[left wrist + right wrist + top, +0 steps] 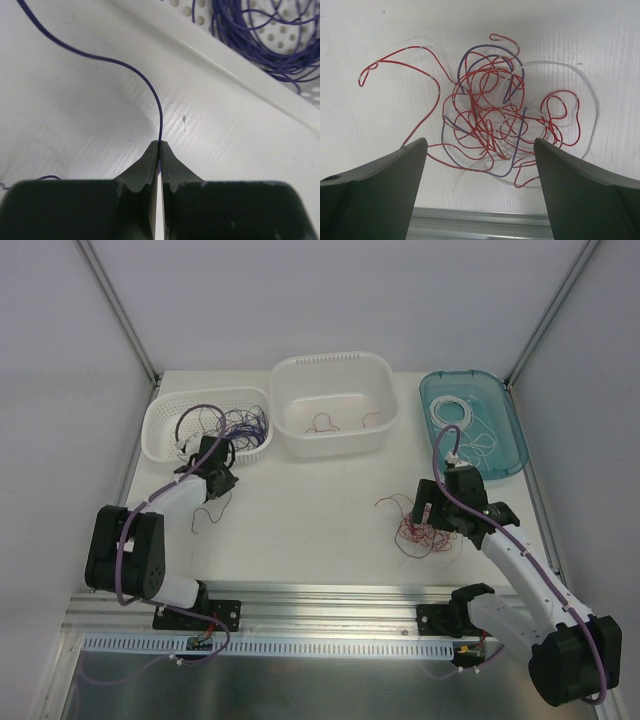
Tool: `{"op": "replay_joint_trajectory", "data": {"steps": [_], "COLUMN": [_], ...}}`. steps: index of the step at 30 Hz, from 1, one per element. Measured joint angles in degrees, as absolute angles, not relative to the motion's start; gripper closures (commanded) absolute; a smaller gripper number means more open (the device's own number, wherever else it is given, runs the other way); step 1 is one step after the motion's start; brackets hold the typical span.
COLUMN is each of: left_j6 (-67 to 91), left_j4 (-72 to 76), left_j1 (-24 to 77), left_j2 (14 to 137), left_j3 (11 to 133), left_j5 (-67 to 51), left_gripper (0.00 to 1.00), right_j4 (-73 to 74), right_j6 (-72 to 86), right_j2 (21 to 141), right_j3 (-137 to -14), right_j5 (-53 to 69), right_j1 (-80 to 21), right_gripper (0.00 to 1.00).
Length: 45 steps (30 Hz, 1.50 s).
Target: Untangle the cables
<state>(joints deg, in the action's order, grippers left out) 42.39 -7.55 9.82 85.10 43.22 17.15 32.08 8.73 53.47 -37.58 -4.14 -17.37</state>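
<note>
Fingers first: my left fingers are pressed together, clamped on one purple wire right at their tips, low over the table. From the pinch that wire curves up and away to the left. My left arm is folded at the elbow and reaches toward the back left, its wrist just beside the near wall of the basket. My right fingers are spread wide apart, hanging above the tangle, with one finger to either side of it in the wrist view. The right arm stretches inward and forward from its base.

Count now. Two arms. Three containers stand along the back: the perforated basket on the left, a white tub in the middle, a teal tray on the right. One coil of purple wires lies in the basket, a few short red pieces in the tub, and white wires in the tray. One tangle is on the table, mostly red with some purple strands and a pale white loop; I cannot count its strands.

Room: the tangle sits close to the front edge, with the metal rail showing just below it. Open table surface lies between the two arms and in front of the tub. The basket hugs the left edge and the tray hugs the right.
</note>
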Motion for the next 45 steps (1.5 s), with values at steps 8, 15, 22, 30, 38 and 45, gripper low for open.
{"op": "replay_joint_trajectory", "data": {"steps": [8,15,22,30,38,45], "left_j6": [35.14,27.97,22.76,21.41,19.4,18.55], "left_j4": [-19.0,-28.73,-31.81,-31.92,-30.26,-29.34], "left_j1": [9.82,9.69,9.21,5.1,3.27,3.31], "left_j2": [72.53,74.65,84.12,98.67,110.37,106.04], "left_j3": [51.7,74.7,98.59,106.85,105.16,97.54], "left_j5": [17.67,17.39,15.4,13.47,10.61,6.17], "left_gripper": [1.0,1.0,1.0,1.0,0.32,0.01], "right_j4": [32.88,33.8,34.11,35.03,36.62,37.1], "right_j6": [8.69,8.54,8.49,8.51,8.51,8.56], "right_j2": [53.47,53.49,53.47,53.15,52.64,53.43], "right_j3": [-37.67,-38.83,-39.64,-39.64,-39.64,-39.64], "right_j5": [-5.02,-5.43,-5.93,-7.05,-7.86,-8.43], "right_j1": [-17.37,-17.37,-17.37,-17.37,-17.37,-17.37], "right_gripper": [0.08,0.08,0.08,0.08,0.08,0.09]}}
